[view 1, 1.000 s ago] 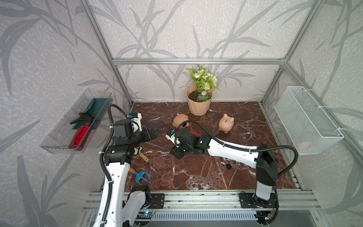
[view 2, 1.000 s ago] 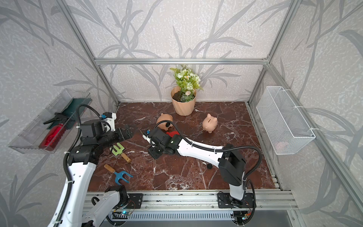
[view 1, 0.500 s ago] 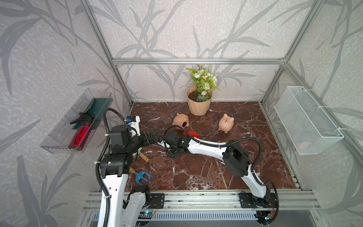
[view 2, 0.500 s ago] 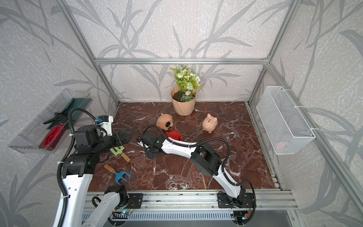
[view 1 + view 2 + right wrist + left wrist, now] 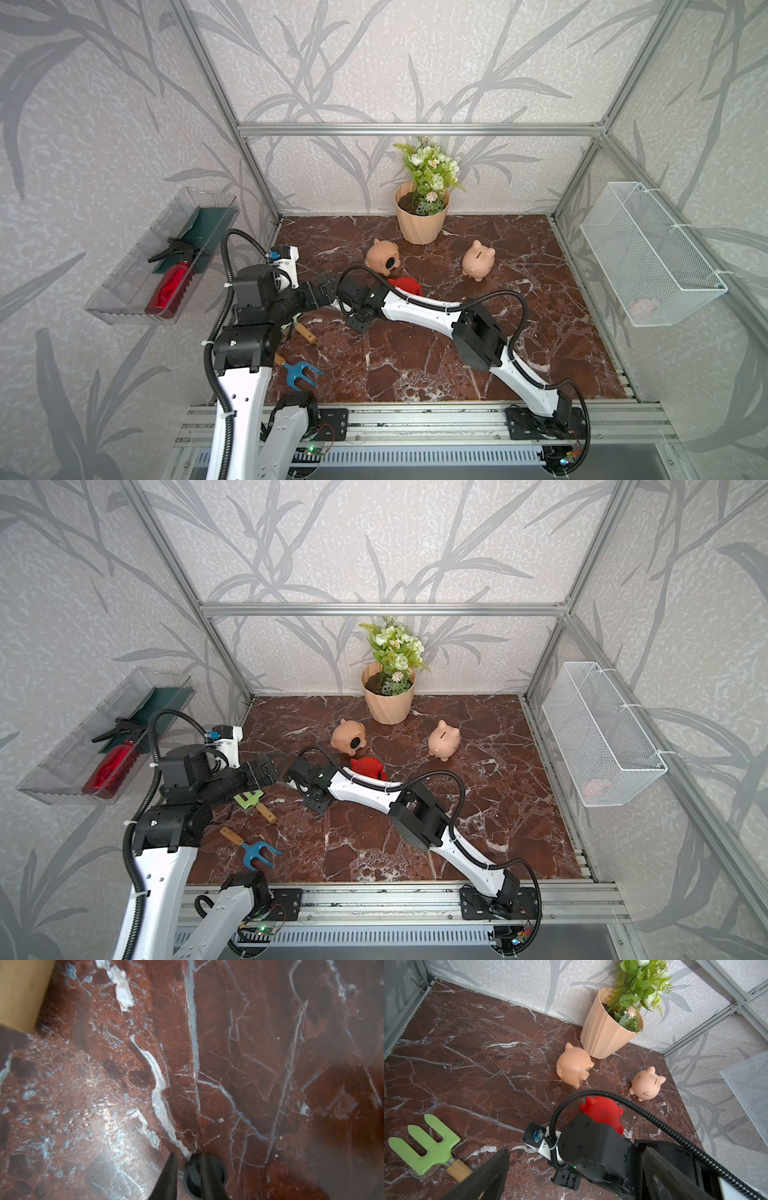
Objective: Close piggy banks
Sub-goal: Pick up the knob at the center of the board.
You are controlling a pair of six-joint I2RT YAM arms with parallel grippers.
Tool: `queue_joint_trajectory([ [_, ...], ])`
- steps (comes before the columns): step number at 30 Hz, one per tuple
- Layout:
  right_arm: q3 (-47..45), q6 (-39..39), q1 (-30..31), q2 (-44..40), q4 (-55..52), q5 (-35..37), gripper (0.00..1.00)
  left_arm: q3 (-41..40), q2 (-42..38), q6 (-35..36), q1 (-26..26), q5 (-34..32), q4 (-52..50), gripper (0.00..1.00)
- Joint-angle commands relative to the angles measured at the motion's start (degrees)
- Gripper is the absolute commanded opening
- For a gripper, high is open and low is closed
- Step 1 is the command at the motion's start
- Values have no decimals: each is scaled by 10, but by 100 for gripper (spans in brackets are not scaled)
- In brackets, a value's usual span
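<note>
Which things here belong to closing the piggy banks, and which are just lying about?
Job: tipped tan piggy bank, upright tan piggy bank, red piggy bank, black plug.
Lying about: flowerpot, green fork, blue rake, spray bottle, wire basket.

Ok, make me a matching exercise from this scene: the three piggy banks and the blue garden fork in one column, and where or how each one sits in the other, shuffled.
Things
1. left peach piggy bank
2. right peach piggy bank
3. red piggy bank
4. blue garden fork

Places or states
A. partly hidden behind the right arm
B. standing upright, coin slot on top
C. lying near the table's front left corner
D. tipped over, round belly hole in view

Pairs: 1-D, 2-B, 3-A, 4-C
</note>
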Motion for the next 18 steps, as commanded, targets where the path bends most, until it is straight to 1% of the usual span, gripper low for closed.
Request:
queue_joint_trajectory([
  [1,15,5,-12,8,-35,-12,22,-3,-5,9,3,3,2,99],
  [7,12,-10,-19,7,-38,-31,22,2,-6,5,3,5,1,99],
  [18,14,-18,-28,9,-42,-38,22,11,-13,4,3,4,-3,99],
])
